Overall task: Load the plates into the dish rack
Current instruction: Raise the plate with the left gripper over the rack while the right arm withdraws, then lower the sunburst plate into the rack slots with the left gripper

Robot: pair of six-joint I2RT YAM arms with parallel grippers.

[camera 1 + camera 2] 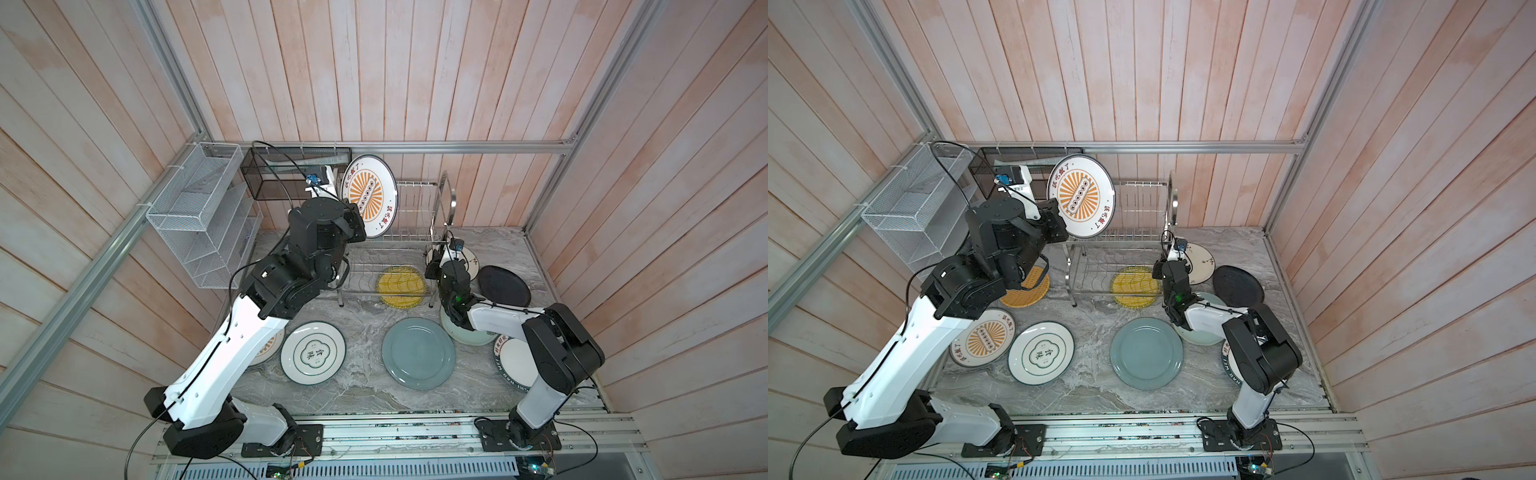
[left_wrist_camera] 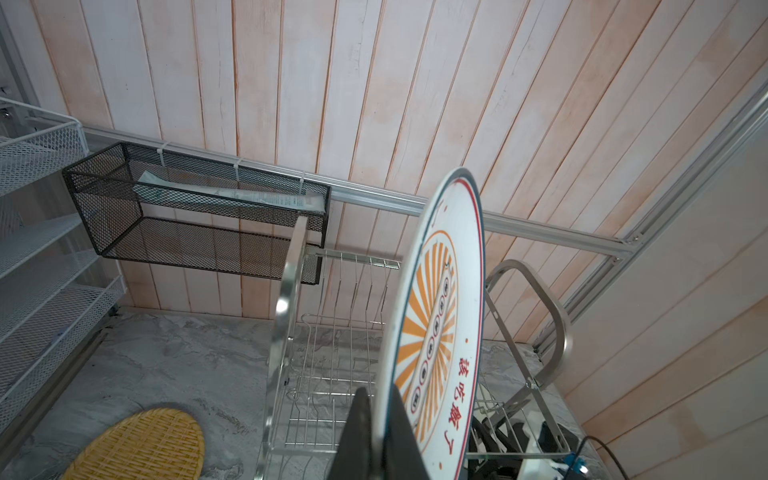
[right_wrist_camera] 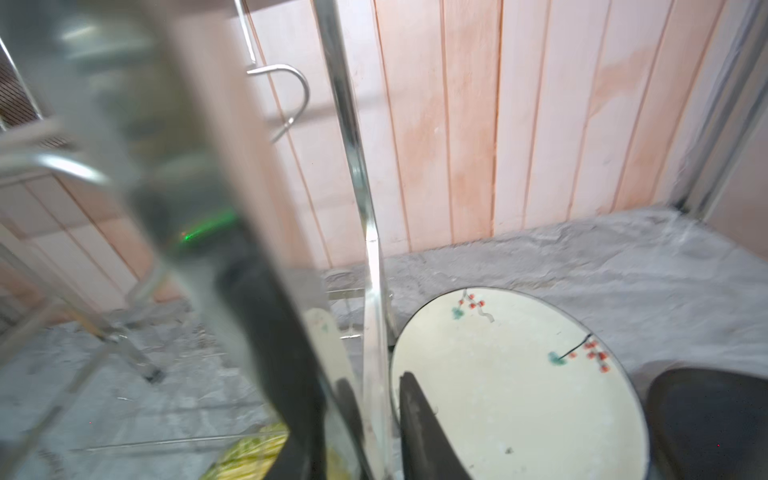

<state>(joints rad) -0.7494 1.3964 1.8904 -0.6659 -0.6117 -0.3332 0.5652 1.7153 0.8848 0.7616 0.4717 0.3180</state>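
We are at the slotting step. The left gripper (image 2: 380,415) is clamped on the left rim of the sunburst plate (image 1: 368,195) and holds it upright on edge over the left part of the rack's (image 1: 417,183) upper tier. No plate stands in a slot so far. A yellow plate (image 1: 401,286) lies flat beneath the lower wires, though we cannot tell whether it rests on them or on the table. The other plates lie flat on the table, among them a grey-blue one (image 1: 417,353) and a black one (image 1: 503,286).

The right gripper (image 1: 431,268) is at the rack's right end. In its wrist view the jaws stand a little apart on either side of a steel bar, and we see them pinching nothing.

Next, we judge, the plate's edge must line up with a gap between two upright wires. It should go straight down until the wires bear it, and only then should the jaws part, otherwise it may roll or tip off the tier
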